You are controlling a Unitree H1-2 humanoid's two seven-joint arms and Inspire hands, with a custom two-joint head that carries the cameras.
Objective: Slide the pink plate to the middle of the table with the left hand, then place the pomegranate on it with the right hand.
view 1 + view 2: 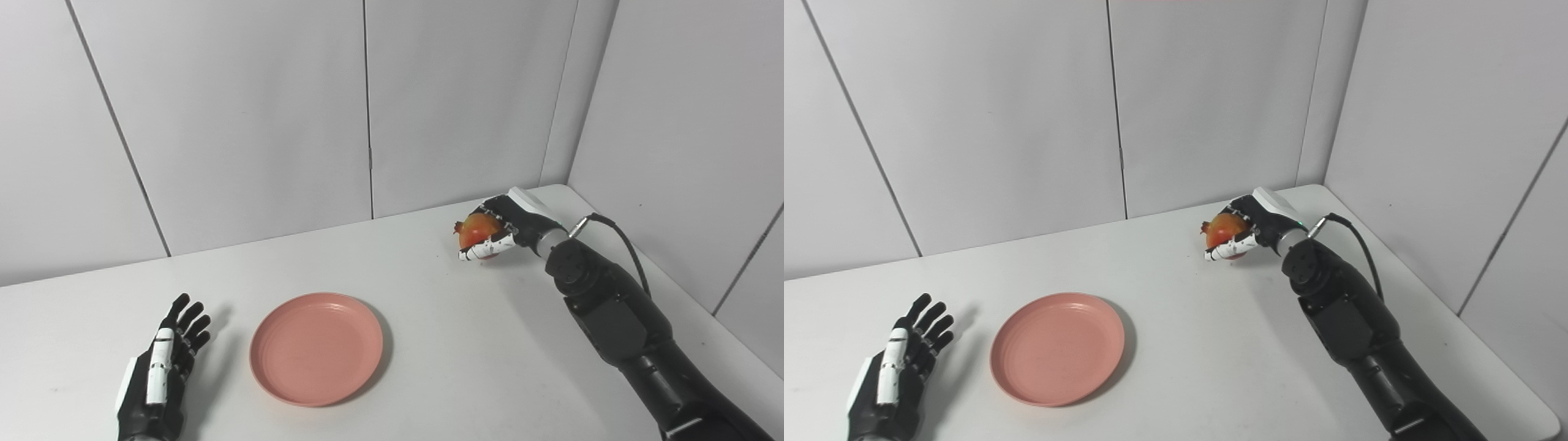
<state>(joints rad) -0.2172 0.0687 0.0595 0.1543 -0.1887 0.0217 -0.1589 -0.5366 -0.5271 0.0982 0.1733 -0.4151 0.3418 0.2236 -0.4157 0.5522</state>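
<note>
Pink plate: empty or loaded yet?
Empty. The pink plate shows only bare surface; the pomegranate sits in the right hand, far off.

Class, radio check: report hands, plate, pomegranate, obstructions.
Left hand open, beside pink plate. Right hand shut on pomegranate, far right. Plate bare; nothing between them.

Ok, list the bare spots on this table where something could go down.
Widest bare stretch: between the pink plate and the right hand holding the pomegranate. Also bare: the far strip along the wall behind the plate. Tightest: the narrow gap between the open left hand and the plate's rim.
</note>
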